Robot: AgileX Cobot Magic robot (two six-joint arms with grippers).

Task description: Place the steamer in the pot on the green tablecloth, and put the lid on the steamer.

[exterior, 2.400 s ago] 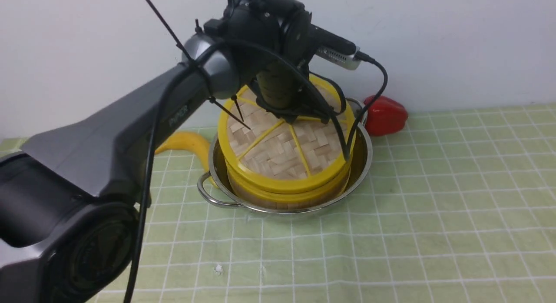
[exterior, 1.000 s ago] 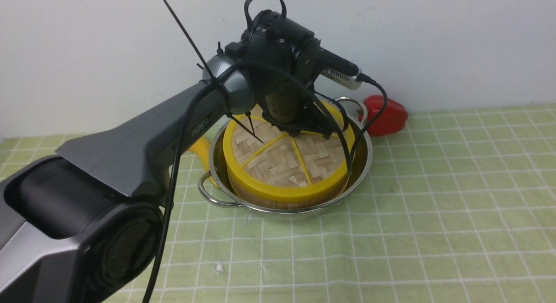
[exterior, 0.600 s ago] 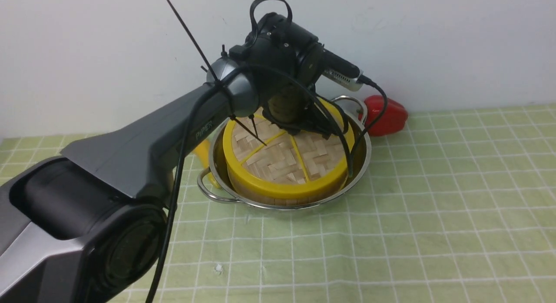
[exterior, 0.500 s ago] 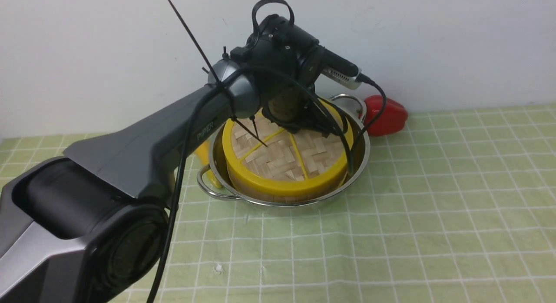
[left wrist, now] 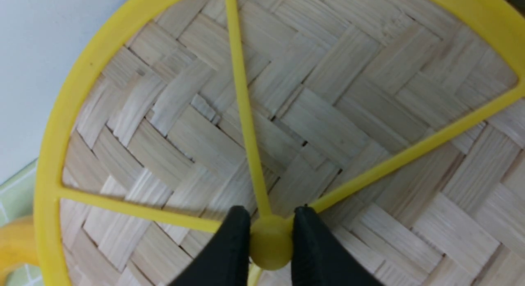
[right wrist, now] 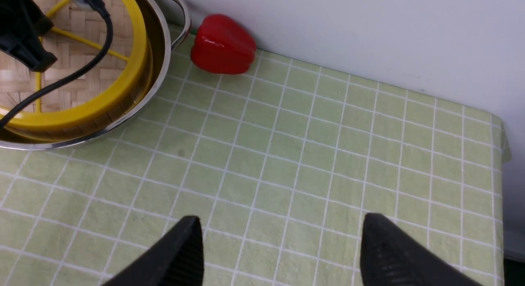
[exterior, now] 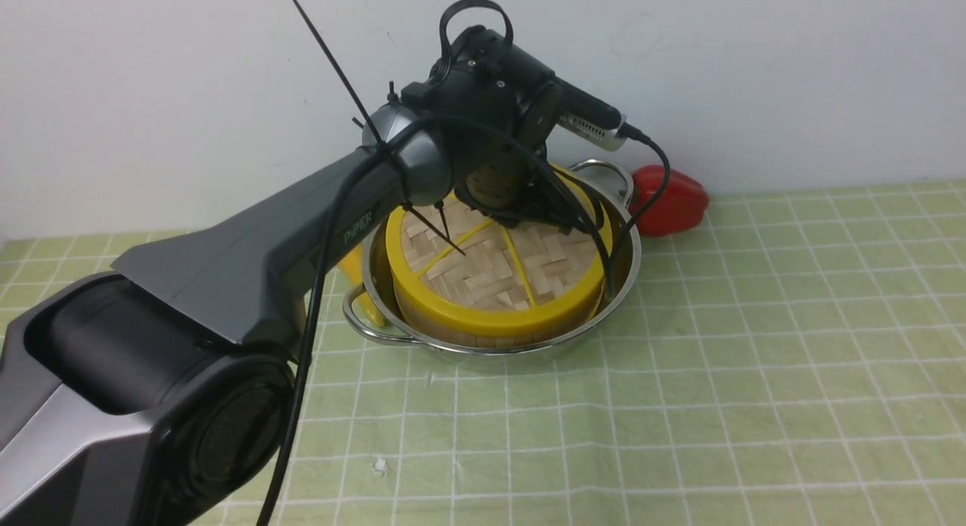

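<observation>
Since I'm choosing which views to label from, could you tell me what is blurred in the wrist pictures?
Left wrist view: black rubbery fingers are soft and out of focus, while the flat woven-bamboo lid shows crisp strands; right wrist view: dark fingers blur, pale green gridded tablecloth looks sharp.

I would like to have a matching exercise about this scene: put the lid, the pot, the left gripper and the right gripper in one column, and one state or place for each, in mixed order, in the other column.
1. lid
2. pot
3. left gripper
4. right gripper

A. open, with nothing between its fingers
B. on top of the steamer
C. closed on a small yellow knob
D. around the steamer, on the green tablecloth

Pairs: 1-B, 2-D, 3-C, 4-A
</observation>
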